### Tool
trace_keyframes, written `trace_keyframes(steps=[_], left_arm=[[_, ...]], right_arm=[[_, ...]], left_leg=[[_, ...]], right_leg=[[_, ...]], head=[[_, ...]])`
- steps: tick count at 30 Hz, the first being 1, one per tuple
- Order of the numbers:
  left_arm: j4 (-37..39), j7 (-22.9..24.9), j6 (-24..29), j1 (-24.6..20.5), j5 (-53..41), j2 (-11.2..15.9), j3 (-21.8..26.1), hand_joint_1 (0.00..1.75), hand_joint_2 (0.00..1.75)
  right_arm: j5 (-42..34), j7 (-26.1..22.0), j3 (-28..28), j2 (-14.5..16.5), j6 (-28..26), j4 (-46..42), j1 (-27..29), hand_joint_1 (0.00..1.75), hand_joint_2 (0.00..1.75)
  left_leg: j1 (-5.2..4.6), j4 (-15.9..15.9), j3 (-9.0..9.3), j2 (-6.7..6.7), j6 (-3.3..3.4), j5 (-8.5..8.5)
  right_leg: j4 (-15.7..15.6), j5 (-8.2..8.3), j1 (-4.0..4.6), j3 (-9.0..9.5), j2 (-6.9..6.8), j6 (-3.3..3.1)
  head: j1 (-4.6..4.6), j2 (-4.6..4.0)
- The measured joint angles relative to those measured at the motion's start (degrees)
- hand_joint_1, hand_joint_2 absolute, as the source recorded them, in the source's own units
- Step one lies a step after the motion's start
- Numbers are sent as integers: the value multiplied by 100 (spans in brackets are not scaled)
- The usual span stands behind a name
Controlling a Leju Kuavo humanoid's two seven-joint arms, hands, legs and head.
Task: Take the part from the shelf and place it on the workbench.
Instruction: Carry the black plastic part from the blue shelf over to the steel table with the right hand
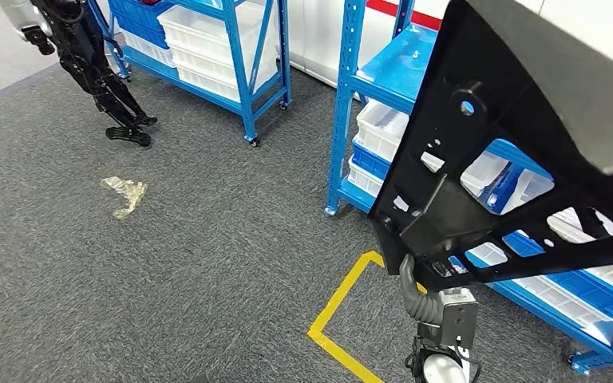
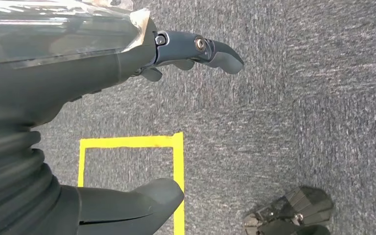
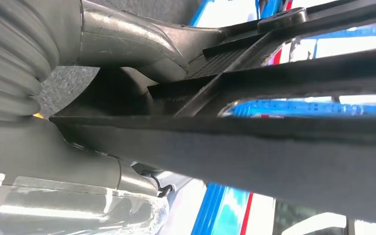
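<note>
The part (image 1: pixel 511 144) is a large black plastic panel with several cut-outs, held up in front of the blue shelf (image 1: pixel 342 120) on the right of the head view. My right hand (image 1: pixel 412 278) grips its lower corner from below. In the right wrist view the thumb (image 3: pixel 142 41) presses on the part's ribbed black frame (image 3: pixel 274 147). My left hand (image 2: pixel 73 78) hangs over the grey carpet with its fingers (image 2: pixel 200 49) and thumb apart, holding nothing.
White bins (image 1: pixel 383 128) fill the near blue shelf. A second blue shelf (image 1: pixel 247 72) stands at the back. Another robot's black legs (image 1: pixel 100 76) are at the far left. Yellow floor tape (image 1: pixel 343 303) and a scrap of clear plastic (image 1: pixel 125 193) lie on the carpet.
</note>
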Motion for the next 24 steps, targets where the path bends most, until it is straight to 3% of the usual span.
trace_keyframes(steps=[2, 4, 5, 7, 9, 10, 11, 13, 15, 18, 19, 20, 22, 24], left_arm=[[0, -2, -42, 1, -55, 4, -9, 0, 175], [0, 13, -63, -10, -80, 9, -15, 0, 175], [0, 20, -61, -23, -86, 10, -17, 0, 175], [2, 23, -46, -50, -102, 4, -26, 0, 175], [7, 22, -31, -57, -116, 1, -43, 0, 175], [10, 22, -19, -55, -119, -1, -51, 0, 175], [15, 21, -3, -54, -123, -1, -59, 0, 175], [21, 19, 42, -71, -136, -6, -78, 0, 175], [22, 28, 79, -107, -157, -26, -108, 0, 175], [30, 67, 107, -124, -206, -72, -154, 0, 175], [32, 81, 114, -128, -227, -88, -171, 0, 175], [33, 94, 118, -139, -247, -107, -192, 0, 175], [33, 109, 125, -171, -274, -152, -239, 0, 175], [37, 111, 125, -184, -293, -192, -280, 0, 175]], right_arm=[[-14, -10, 5, -20, -12, -31, 63, 175, 175], [-84, -42, 25, -51, -52, -36, 80, 175, 175], [-140, -67, 46, -72, -87, -28, 78, 175, 175], [-251, -114, 97, -122, -166, 15, 72, 175, 175], [-317, -132, 136, -170, -225, 77, 66, 175, 175], [-343, -133, 153, -190, -253, 104, 62, 175, 175], [-377, -136, 174, -209, -289, 127, 58, 175, 175], [-467, -152, 218, -256, -387, 156, 58, 175, 175], [-567, -185, 244, -327, -485, 166, 89, 175, 175], [-720, -230, 284, -452, -620, 170, 158, 175, 175], [-760, -239, 296, -493, -662, 170, 182, 175, 175], [-789, -248, 302, -534, -697, 169, 207, 175, 175], [-845, -258, 308, -622, -760, 170, 279, 175, 175], [-926, -261, 326, -707, -869, 170, 368, 175, 175]], left_leg=[[10, -5, -30, -49, -66, 16], [21, 107, -94, 86, -125, -66], [23, 299, -185, 198, -150, -187], [38, 1019, -526, 382, -193, -543], [60, 1599, -806, 414, -220, -720], [65, 1586, -801, 425, -223, -655], [68, 1360, -689, 450, -217, -507], [49, 576, -279, 608, -183, -187], [7, 98, -19, 721, -133, -81], [-26, 13, 7, 605, -39, -64], [-18, -10, 16, 557, 3, -44], [-5, -32, 24, 516, 43, -23], [4, -47, 23, 418, 95, -2], [2, -45, 12, 304, 108, 2]], right_leg=[[-27, 22, 11, 16, -44, -78], [-43, 50, -10, 21, -105, -157], [-54, 58, -26, 26, -141, -201], [-54, 53, -14, 28, -228, -259], [-52, 48, 0, 27, -325, -271], [-52, 45, 2, 29, -371, -272], [-51, 43, 2, 34, -413, -272], [-49, 26, 22, 48, -487, -250], [-46, 1, 63, 55, -567, -203], [-52, -23, 70, 66, -679, -113], [13, -71, 62, 40, -632, -91], [173, -165, 59, -34, -543, -87], [848, -468, 51, -356, -314, -117], [1515, -682, 51, -695, -223, -116]], head=[[-6, 0], [-14, 0], [-20, 0], [-33, 0], [-33, 0], [-33, 0], [-33, 0], [-34, 0], [-26, 0], [-21, 0], [-20, 0], [-17, 0], [-10, 0], [-10, 0]])
